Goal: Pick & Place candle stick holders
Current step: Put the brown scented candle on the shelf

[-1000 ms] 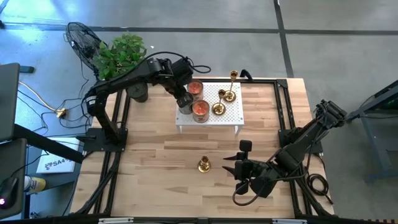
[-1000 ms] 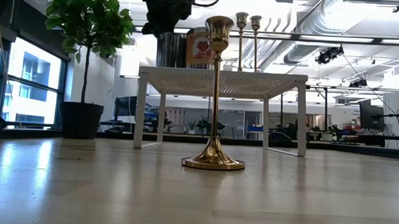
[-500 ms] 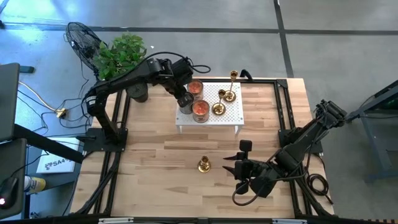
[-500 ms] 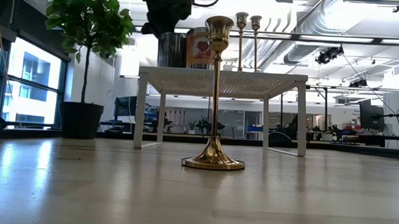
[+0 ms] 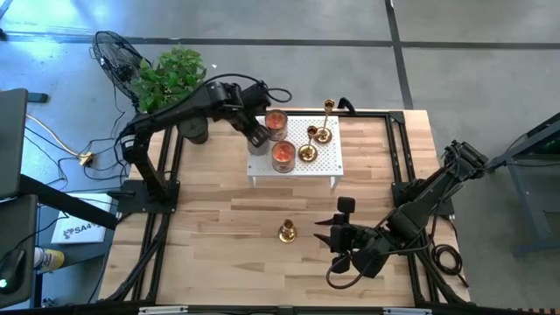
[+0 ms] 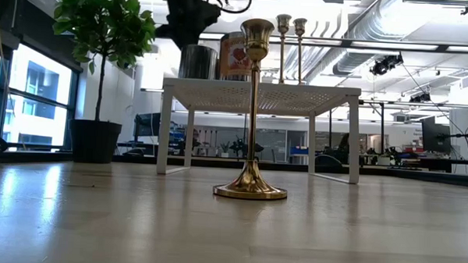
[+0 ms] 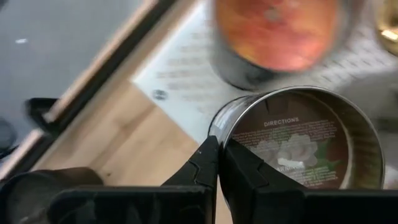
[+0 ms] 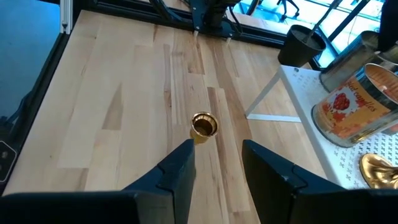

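While the high view shows only the left end effector (image 5: 255, 137) over the near-left corner of the white stand (image 5: 325, 164), its wrist view shows the fingers together, pinched on the rim of the grey tin (image 7: 298, 146). The tin's inside bottom bears a printed label with a flower. Just beyond that end effector stand two metal tins (image 5: 276, 125) (image 5: 283, 155), each holding an orange-red candle. Farther across the stand from it are two gold candle stick holders (image 5: 307, 152) (image 5: 322, 134); only the low view shows them as tall and slim.

The right end effector (image 8: 217, 149) hangs over the table (image 5: 219, 210) with its fingers apart and nothing between them. A third candle stick holder (image 8: 203, 126) stands upright on the table just ahead of it, apart from the fingers.

Compared with a second ago, the left end effector and the tin have shifted slightly toward the stand's far edge; the right arm and the lone holder are unchanged.
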`<state>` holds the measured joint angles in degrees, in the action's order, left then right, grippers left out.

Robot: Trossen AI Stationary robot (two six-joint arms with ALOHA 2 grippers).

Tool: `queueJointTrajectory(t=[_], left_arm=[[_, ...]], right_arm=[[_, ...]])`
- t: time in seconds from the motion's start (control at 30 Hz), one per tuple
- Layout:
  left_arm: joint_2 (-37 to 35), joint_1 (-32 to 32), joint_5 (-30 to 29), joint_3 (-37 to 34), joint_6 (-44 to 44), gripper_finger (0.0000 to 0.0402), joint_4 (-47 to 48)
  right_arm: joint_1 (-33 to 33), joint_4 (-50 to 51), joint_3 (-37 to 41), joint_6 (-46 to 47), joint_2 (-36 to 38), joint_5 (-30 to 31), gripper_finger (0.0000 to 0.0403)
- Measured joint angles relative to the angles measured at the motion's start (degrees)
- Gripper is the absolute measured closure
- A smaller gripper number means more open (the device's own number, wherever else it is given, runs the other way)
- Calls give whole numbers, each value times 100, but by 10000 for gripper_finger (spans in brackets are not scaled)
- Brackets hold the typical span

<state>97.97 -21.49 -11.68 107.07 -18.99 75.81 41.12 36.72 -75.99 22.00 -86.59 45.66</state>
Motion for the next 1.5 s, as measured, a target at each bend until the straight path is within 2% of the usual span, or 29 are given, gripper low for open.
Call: queueJointTrajectory(t=[0.23,0.43,0.7,0.93,1.27,1.5], left_arm=[[0,60,639,2,439,389,9],[0,104,839,2,676,389,13],[0,166,662,2,744,389,-227],[0,289,661,2,1584,389,-176],[0,324,407,2,1594,389,-155],[0,317,577,2,1574,389,-178]], right_arm=[[0,1,0,4,-2,-1,274],[0,-1,0,4,-2,-1,274],[-1,0,0,49,-2,-1,274],[0,36,0,68,-2,-38,274],[0,34,-2,62,-2,-38,274],[-1,35,0,99,-2,-38,274]])
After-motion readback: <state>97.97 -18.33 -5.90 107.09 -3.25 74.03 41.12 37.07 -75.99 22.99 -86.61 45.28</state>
